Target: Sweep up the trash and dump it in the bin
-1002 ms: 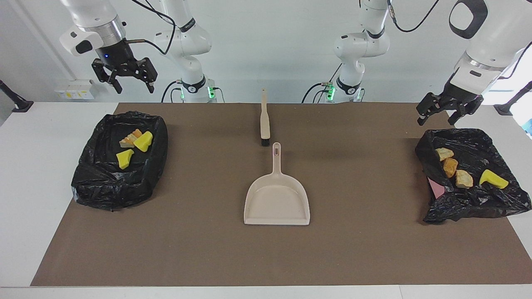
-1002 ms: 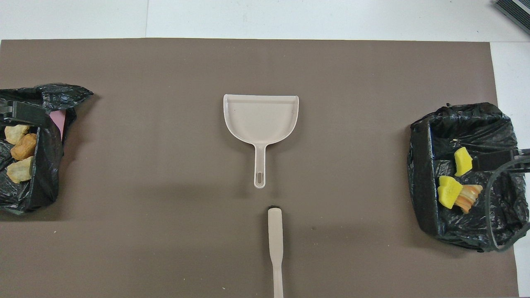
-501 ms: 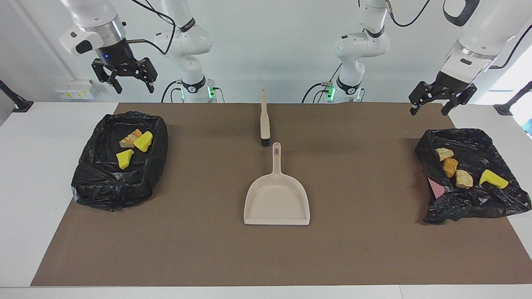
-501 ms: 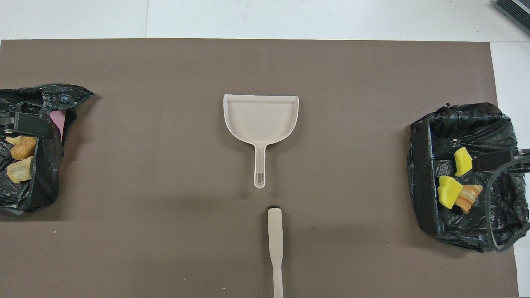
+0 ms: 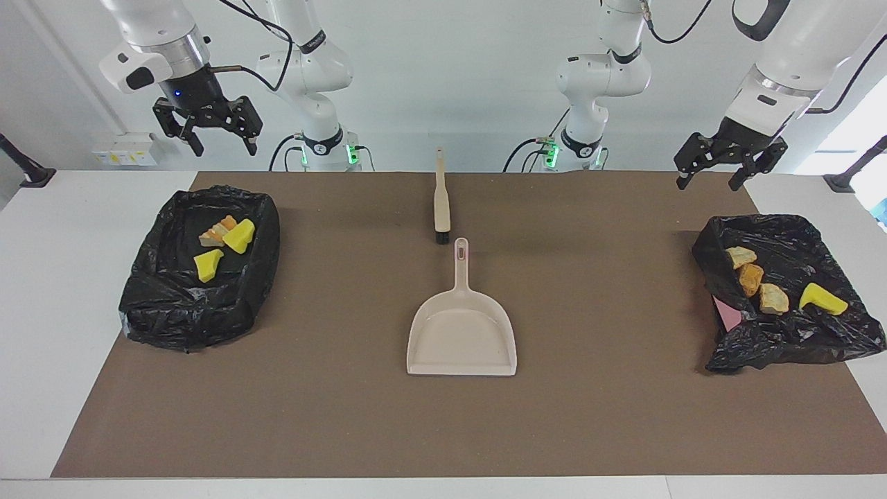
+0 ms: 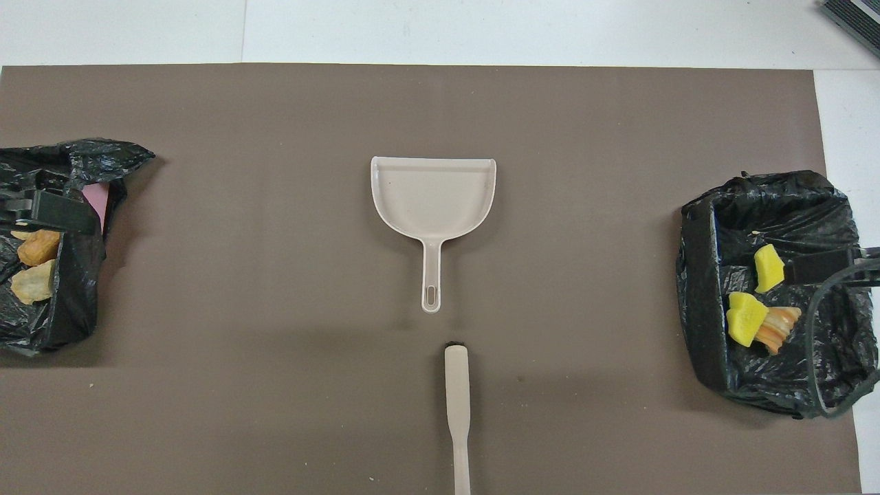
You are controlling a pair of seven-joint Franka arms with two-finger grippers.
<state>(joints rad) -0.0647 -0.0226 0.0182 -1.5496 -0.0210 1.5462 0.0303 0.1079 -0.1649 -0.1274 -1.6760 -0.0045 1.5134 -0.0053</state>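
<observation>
While both arms hung raised and empty, the left gripper (image 5: 712, 172) stood open over the bin (image 5: 790, 294) at its end, and the right gripper (image 5: 222, 138) open over the other bin (image 5: 197, 267). All visible trash (image 5: 762, 285) lay inside the bins, apparently seven pieces. The dustpan (image 5: 462, 326) and brush (image 5: 441, 201) rested mid-table, untouched.

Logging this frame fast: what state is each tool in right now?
Left tool: open, empty, above the table by a bin.
Right tool: open, empty.
</observation>
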